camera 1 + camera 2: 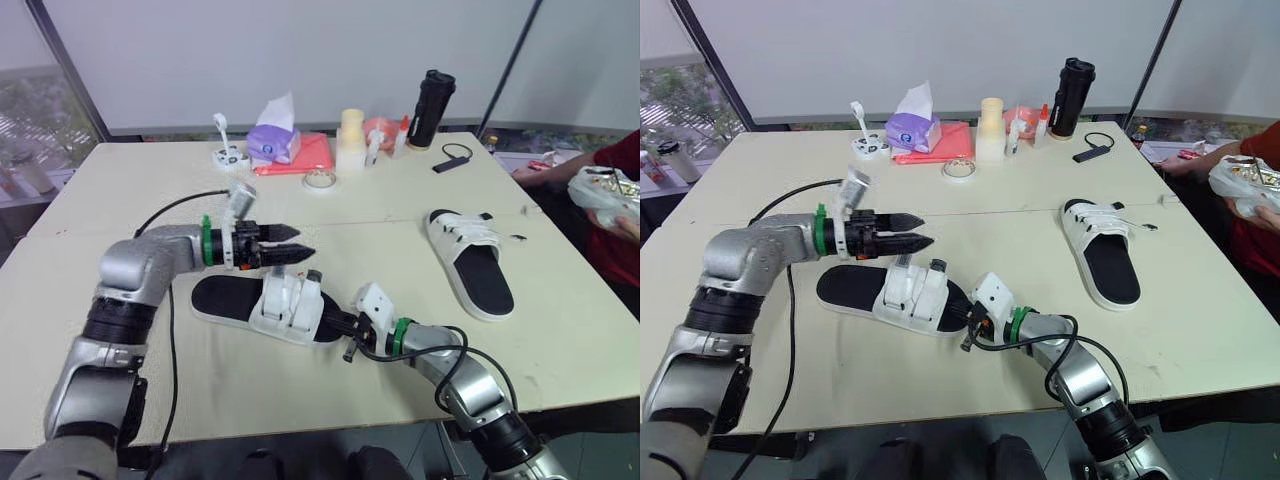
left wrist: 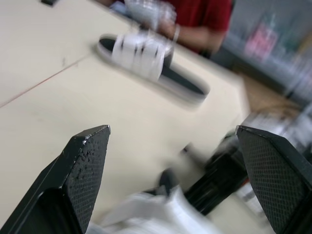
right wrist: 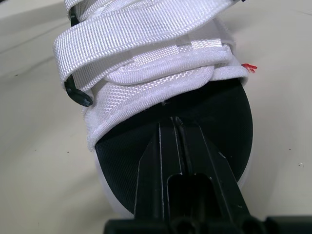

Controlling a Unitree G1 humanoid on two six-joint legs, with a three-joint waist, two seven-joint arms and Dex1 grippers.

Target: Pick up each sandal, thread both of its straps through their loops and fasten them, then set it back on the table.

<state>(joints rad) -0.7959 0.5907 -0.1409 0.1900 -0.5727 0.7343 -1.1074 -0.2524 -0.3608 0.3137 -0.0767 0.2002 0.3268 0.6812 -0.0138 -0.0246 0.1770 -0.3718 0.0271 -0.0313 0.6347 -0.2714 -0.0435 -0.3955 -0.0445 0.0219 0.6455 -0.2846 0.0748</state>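
A: Item: near sandal (image 1: 268, 305), status?
B: Flat on table (image 1: 400, 190), straps laid across, fastening unconfirmed. Right gripper (image 3: 176, 119) pressed together at its toe; left gripper (image 1: 306, 241) spread, just above it.
A: Far sandal (image 1: 470, 262)?
B: Well to its right, untouched by either gripper; probably pending.

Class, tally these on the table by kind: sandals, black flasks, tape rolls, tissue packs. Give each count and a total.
Sandals: 2, the near sandal and the far sandal
Black flask: 1
Tape roll: 1
Tissue pack: 1
Total: 5
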